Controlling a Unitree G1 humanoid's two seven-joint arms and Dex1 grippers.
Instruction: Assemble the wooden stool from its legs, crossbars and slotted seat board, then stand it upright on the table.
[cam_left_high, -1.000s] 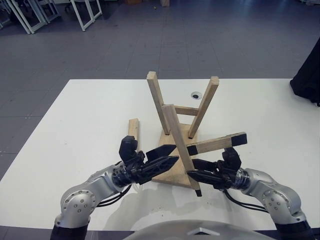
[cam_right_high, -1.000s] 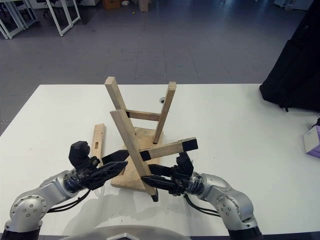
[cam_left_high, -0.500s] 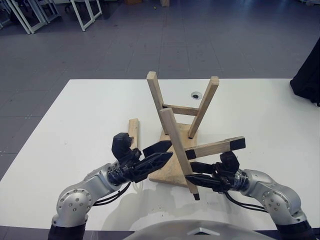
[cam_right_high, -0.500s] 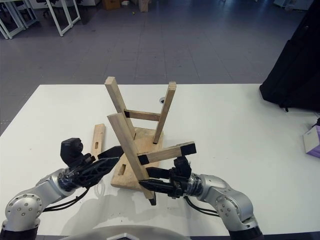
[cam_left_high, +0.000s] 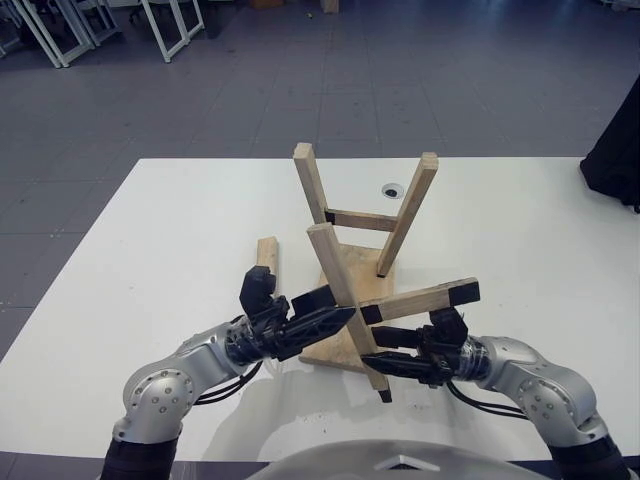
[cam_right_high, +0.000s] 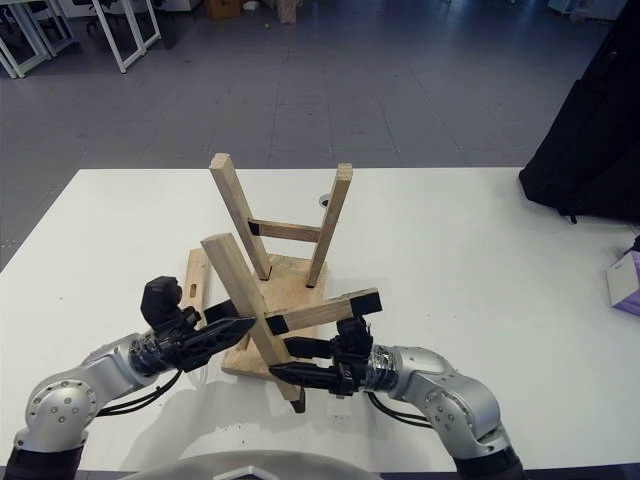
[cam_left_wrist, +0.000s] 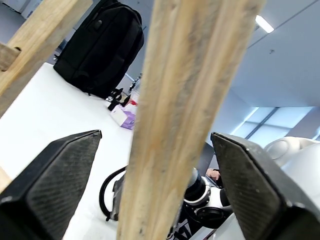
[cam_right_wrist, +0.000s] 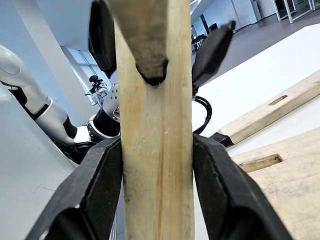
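Clamping the lower end of the tilted leg in the closed right end effector, bracketing it higher up with the left end effector spread open, probably steadying it for slotting into the seat board lying flat on the tabletop.

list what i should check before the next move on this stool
1. Right gripper clamped on the held leg: ok, it presses both sides.
2. Left gripper gripping that leg: not ok, it straddles the wood with gaps.
3. Held leg seated in the seat board: not ok, it leans, lower end past the board's near edge.
4. Far legs and crossbar standing on the board: ok.
5. Loose slotted piece fitted: not ok, it lies on the table left of the board.
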